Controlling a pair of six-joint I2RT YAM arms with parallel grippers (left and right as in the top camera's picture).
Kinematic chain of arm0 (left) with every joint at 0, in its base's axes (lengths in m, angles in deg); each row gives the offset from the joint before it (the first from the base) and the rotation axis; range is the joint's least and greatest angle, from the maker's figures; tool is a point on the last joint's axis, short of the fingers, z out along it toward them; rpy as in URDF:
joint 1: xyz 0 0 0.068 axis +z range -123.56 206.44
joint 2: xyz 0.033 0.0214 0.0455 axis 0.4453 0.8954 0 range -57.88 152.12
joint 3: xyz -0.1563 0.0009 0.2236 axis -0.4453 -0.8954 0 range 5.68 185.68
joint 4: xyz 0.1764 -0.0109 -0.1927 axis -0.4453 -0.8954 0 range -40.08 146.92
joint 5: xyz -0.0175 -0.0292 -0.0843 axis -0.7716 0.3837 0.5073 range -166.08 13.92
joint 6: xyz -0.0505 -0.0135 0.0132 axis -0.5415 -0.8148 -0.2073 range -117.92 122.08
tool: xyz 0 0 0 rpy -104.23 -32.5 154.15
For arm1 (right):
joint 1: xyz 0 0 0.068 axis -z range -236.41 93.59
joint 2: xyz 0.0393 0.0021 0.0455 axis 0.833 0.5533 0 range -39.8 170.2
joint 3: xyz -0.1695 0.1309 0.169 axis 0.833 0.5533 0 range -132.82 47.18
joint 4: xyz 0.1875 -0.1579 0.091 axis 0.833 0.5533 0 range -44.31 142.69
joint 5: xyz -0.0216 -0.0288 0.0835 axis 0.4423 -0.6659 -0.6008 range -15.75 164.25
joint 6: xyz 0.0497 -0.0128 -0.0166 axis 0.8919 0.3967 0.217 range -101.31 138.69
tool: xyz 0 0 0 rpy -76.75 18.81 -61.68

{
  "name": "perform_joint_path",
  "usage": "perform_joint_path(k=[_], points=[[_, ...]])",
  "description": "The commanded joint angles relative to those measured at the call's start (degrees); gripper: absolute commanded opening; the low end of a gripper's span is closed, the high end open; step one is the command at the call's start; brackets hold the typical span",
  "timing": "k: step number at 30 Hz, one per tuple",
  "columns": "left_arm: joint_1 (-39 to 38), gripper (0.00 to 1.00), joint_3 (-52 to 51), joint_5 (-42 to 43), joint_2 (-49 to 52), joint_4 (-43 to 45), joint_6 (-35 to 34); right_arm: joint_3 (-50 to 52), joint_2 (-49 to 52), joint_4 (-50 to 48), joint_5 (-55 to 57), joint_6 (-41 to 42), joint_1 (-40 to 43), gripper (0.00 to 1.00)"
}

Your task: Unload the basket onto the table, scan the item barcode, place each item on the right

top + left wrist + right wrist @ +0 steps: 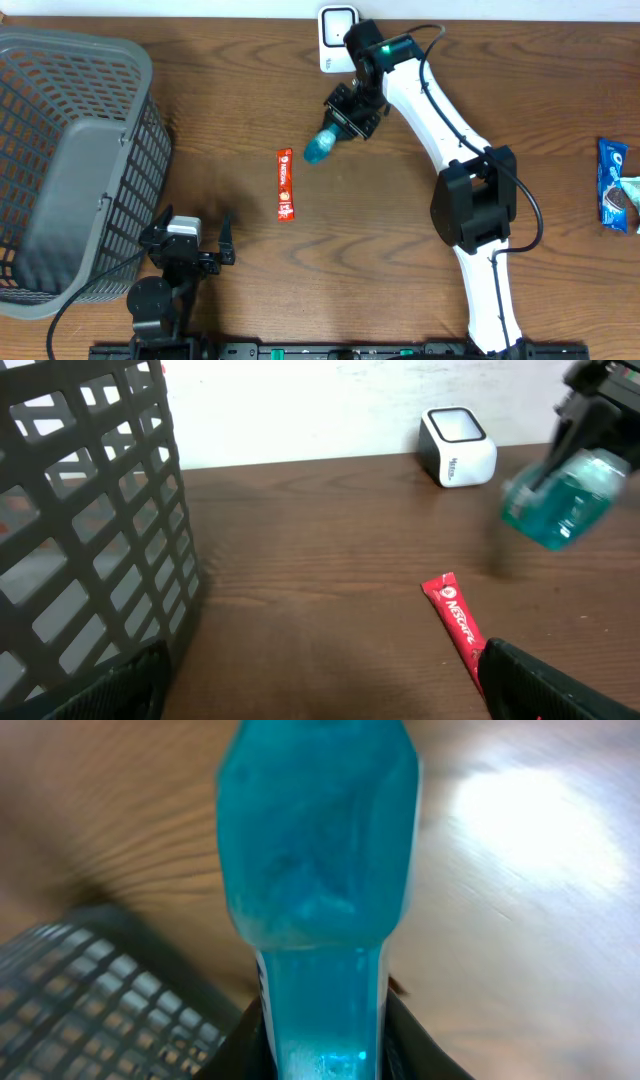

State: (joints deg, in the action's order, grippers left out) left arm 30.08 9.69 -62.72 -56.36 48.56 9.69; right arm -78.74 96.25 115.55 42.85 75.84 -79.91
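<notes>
clamping a teal bottle (322,146), right tool (341,124) near the white scanner (337,38)

bottle (322,146): translucent teal-blue; sachet (285,184): red, white lettering; basket (60,70): grey, open grid; scanner (337,35): white; packet (612,180): blue; table (250,110): dark brown woodgrain.

The one word that reads clearly is "NESCAFÉ", in white letters running lengthwise along the red sachet (455,615) lying on the table in the left wrist view. From overhead the same sachet (285,184) shows only white marks too small to read. The white scanner (457,448) at the far edge has a short dark word on its side, too blurred to make out. The blue packet (612,180) at the far right carries a white logo, not legible. The blue bottle (562,500) is too blurred to show any print.
</notes>
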Motion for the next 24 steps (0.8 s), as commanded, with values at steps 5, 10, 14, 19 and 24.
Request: perform_joint_path(k=[5, 10, 14, 19, 24], points=[[-0.24, 0.98, -0.9, 0.28, -0.11, -1.46, 0.7, -1.16, -0.72, -17.55, -14.56, -12.68, 2.99, 0.01], [-0.24, 0.98, -0.9, 0.28, -0.11, -1.46, 0.7, -1.16, -0.72, -30.16, -14.78, -19.26, 4.17, 0.01], [-0.24, 0.98, -0.9, 0.28, -0.11, -1.46, 0.7, -1.16, -0.72, -36.17, -10.99, -23.71, 5.44, 0.01], [-0.24, 0.98, -0.9, 0.28, -0.11, -1.46, 0.7, -0.59, -0.59, -40.15, -4.74, -26.56, 6.36, 0.01], [-0.24, 0.98, -0.9, 0.28, -0.11, -1.46, 0.7, 1.29, 0.24, -49.77, -6.08, -27.65, 6.43, 0.01]])
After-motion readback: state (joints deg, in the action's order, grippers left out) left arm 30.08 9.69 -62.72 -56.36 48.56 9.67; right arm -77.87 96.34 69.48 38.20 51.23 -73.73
